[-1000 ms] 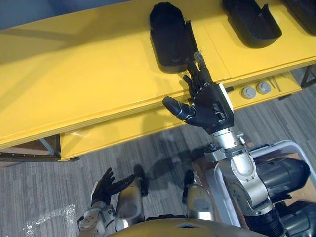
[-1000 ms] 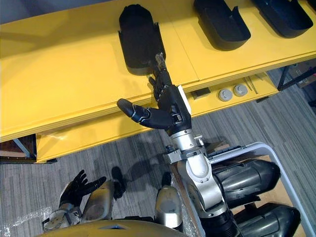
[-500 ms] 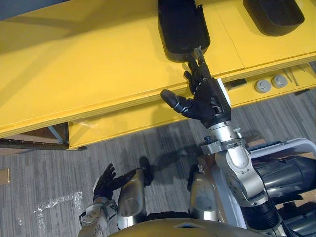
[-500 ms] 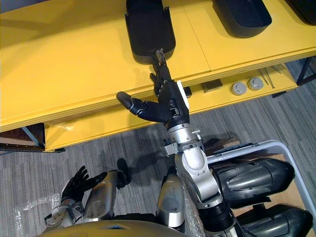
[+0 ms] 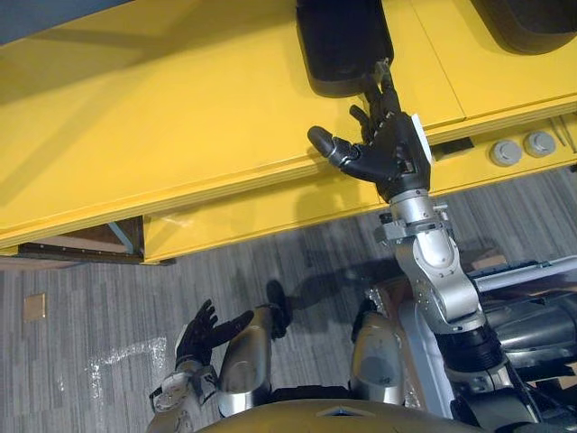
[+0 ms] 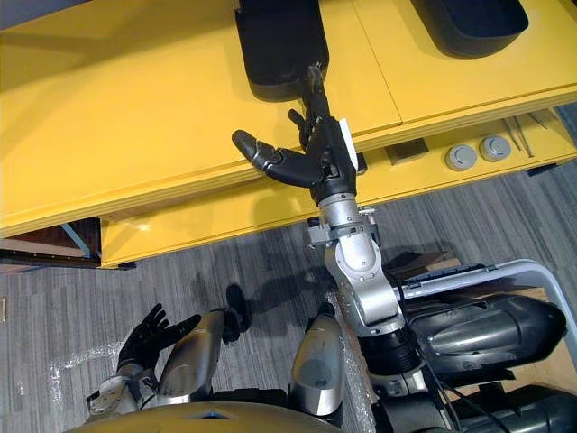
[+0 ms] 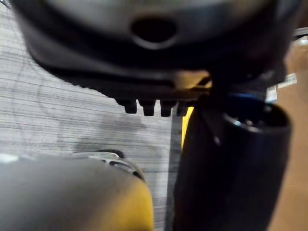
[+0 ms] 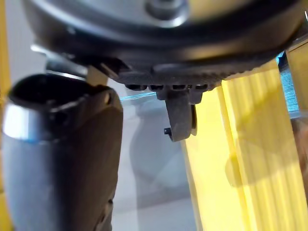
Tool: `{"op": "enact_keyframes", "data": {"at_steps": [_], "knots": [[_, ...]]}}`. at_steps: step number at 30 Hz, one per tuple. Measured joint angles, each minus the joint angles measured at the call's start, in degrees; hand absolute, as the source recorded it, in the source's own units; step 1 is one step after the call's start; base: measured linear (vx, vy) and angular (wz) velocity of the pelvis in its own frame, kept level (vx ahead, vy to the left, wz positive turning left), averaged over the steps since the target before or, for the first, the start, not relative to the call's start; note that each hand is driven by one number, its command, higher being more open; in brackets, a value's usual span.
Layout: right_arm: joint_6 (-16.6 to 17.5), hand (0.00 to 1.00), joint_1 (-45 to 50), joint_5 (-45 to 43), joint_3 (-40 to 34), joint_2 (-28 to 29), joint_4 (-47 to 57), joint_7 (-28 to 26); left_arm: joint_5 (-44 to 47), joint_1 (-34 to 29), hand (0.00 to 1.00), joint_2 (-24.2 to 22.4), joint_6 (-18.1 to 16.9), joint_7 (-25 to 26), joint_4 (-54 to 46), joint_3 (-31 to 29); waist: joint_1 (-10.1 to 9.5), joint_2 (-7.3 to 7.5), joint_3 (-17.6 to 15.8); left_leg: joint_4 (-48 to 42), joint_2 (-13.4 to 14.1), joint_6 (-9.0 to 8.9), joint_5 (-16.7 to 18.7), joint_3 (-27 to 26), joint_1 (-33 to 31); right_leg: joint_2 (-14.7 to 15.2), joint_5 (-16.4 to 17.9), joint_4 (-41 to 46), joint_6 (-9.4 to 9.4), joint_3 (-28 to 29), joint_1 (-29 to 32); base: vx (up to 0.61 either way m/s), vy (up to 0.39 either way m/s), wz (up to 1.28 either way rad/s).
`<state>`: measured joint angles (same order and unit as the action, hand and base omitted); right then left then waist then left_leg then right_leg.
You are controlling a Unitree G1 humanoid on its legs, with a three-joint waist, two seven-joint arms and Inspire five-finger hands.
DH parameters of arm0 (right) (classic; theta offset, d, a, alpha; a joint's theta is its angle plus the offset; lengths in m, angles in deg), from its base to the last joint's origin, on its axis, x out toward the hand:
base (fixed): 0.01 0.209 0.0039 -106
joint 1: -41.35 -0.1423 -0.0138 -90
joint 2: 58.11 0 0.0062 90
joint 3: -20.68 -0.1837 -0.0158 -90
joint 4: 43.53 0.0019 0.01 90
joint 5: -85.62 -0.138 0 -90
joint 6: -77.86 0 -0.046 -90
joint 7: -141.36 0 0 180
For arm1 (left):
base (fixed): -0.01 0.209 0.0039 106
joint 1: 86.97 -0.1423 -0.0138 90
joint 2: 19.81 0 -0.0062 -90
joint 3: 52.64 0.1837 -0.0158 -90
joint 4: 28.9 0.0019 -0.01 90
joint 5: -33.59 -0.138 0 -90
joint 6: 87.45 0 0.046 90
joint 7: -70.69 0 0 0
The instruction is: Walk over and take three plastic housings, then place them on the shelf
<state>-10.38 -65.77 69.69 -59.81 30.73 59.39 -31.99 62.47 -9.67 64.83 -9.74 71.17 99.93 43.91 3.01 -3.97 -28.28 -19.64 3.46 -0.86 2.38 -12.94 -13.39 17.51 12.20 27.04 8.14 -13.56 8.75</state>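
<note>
A black plastic housing (image 5: 341,45) lies on the yellow shelf top (image 5: 180,117), and a second housing (image 6: 469,18) lies further right. My right hand (image 5: 388,149) is raised over the shelf's front edge. It is open, thumb out to the left, straight fingertips (image 5: 383,72) at the first housing's near right corner. Whether they touch it I cannot tell. In the right wrist view the thumb (image 8: 57,144) stands beside the yellow shelf edge (image 8: 231,144). My left hand (image 5: 203,329) hangs low over the floor, open with fingers spread.
Under the top board is a lower yellow shelf (image 5: 252,221) with two round grey parts (image 5: 505,152) at its right. A white-rimmed cart (image 6: 532,271) at the lower right holds more dark housings (image 6: 487,329). Grey carpet (image 5: 81,307) lies before the shelf.
The whole picture has shifted as the camera moved closer to the shelf. My right hand stays open at the housing's near corner, now a little lower; the left hand still hangs low.
</note>
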Motion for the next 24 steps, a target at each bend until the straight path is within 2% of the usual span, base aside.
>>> {"op": "enact_keyframes", "data": {"at_steps": [5,18,21,24], "knots": [[-0.1,1.0,-4.0,2.1,-0.1,-1.2,-4.5,0.0,0.0,0.0,1.0,-0.1,0.3,-0.7,0.0,0.9,-0.21,-1.4,0.0,1.6,-0.6,0.12,-0.9,0.3,1.0,0.5,-0.1,0.0,0.23,-0.3,-0.8,-0.03,-0.01,0.05],[-0.1,1.0,-6.4,2.0,-2.1,-1.1,-7.2,0.5,-0.3,-0.4,1.0,-0.2,1.5,-1.6,0.0,2.1,-1.27,-2.54,0.1,5.9,-0.9,-0.33,-3.1,0.7,2.8,-0.1,-1.1,-2.8,-0.07,-0.9,-2.1,-0.01,-0.009,0.02],[0.2,1.0,-2.3,1.8,-2.2,-0.2,-4.2,0.9,-0.3,-0.8,1.0,-0.7,1.3,-1.9,0.1,2.0,-1.38,-2.51,0.7,8.3,-0.8,-0.45,-3.5,0.5,4.7,-1.0,-2.4,-6.5,0.31,-1.5,-4.5,0.06,-0.014,-0.04],[1.2,1.0,7.5,1.0,-2.3,1.5,2.2,0.5,-1.0,-1.8,1.0,-1.2,1.3,-1.9,1.3,1.7,-1.21,-1.64,4.2,11.7,-0.8,-0.23,-4.3,-0.1,6.3,-2.0,-4.4,-11.5,0.83,-1.8,-6.5,0.16,-0.018,-0.08]]}}
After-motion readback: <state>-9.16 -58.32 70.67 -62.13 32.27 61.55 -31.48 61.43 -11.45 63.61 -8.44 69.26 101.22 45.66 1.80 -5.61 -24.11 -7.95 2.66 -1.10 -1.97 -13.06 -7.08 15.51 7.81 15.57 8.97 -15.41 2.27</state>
